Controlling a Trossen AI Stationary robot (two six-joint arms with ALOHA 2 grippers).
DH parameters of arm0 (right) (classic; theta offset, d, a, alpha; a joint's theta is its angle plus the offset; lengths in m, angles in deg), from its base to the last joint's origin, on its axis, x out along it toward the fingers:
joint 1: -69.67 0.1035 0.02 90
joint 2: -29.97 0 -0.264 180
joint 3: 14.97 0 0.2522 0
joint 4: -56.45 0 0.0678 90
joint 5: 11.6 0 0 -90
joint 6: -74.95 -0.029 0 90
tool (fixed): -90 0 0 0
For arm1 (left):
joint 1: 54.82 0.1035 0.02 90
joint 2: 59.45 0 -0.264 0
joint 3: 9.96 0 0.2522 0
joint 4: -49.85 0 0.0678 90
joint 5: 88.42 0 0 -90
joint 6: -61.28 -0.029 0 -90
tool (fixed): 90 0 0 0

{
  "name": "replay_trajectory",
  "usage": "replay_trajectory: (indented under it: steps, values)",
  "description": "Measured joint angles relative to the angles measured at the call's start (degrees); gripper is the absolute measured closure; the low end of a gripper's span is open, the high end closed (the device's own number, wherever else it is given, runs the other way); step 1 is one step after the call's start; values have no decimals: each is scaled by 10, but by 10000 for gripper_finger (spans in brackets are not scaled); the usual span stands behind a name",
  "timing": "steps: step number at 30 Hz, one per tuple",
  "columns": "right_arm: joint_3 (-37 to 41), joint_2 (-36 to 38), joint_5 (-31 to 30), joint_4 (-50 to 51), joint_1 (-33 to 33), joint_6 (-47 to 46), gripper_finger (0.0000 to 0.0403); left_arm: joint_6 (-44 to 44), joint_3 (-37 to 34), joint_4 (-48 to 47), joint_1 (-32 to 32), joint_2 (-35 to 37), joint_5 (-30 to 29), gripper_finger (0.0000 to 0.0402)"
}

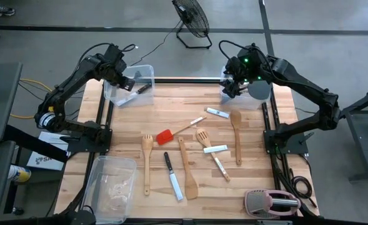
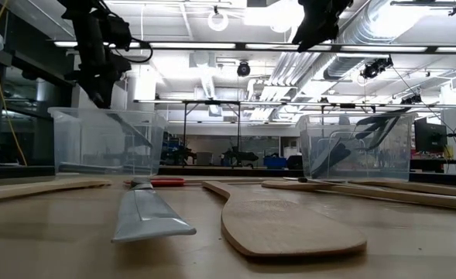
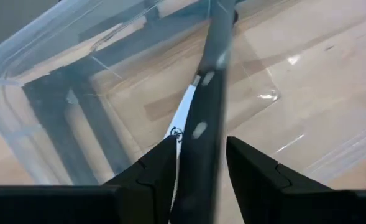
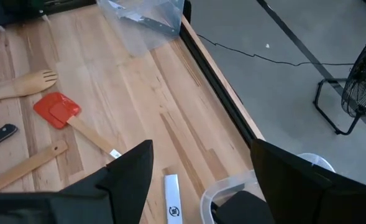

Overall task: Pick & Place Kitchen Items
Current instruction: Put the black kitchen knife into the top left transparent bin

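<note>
high: left jaws over clear plastic bin, right jaws idle above far bin | left wrist: black-handled white-bladed knife between parted jaws, axis running ahead, grip unclear | right wrist: jaws apart, empty

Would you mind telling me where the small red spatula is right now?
In the high view the red spatula lies near the table's middle, between a forked wooden turner on its left and a slotted wooden turner on its right.
</note>
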Motion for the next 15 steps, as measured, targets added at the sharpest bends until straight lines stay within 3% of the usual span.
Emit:
replay_trajectory:
  steps: [15]
  values:
    - [0,0,0,0,1,-2,141,-2,2,-2,0,0,15,259]
